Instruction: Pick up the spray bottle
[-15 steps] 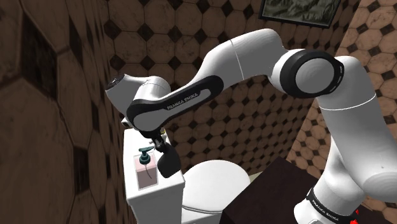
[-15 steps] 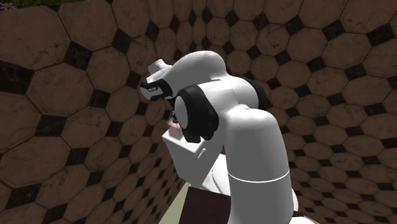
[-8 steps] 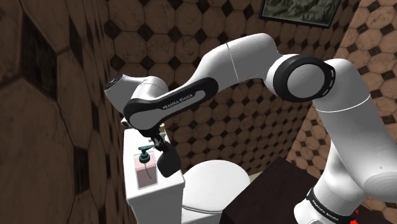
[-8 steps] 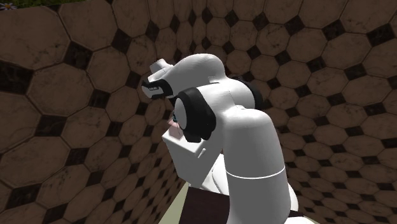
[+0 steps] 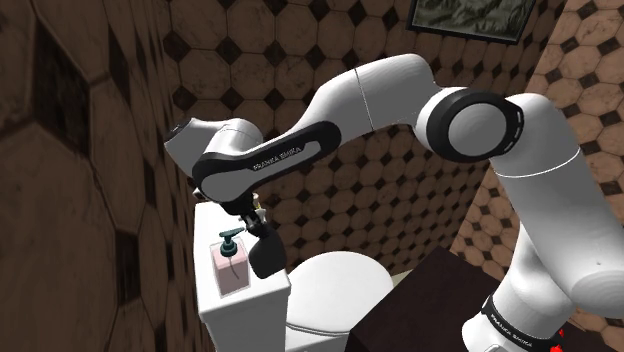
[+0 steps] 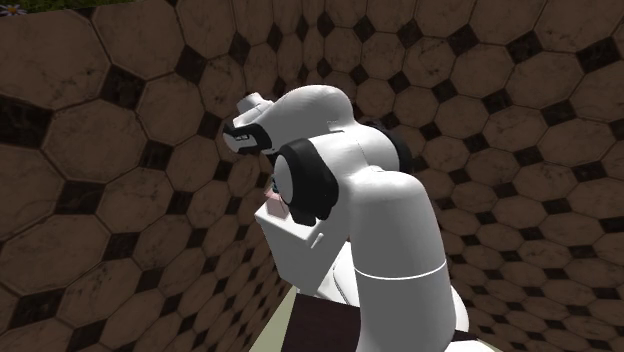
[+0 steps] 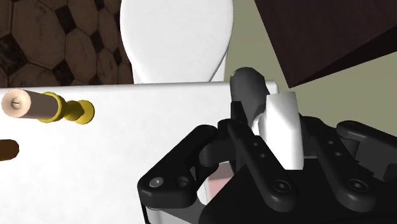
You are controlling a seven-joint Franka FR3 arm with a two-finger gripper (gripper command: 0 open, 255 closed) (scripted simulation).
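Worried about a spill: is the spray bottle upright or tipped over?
Upright: the spray bottle has its dark body vertical and its white head on top.

Dim, even light overall. Tiled wall (image 5: 80, 200) beside the toilet tank (image 5: 240, 318) is darkest, its pattern barely legible. White arm (image 5: 380, 90) above the tank catches bright light with soft grey shading beneath. Wrist view: tank lid reads flat, near-uniform white.
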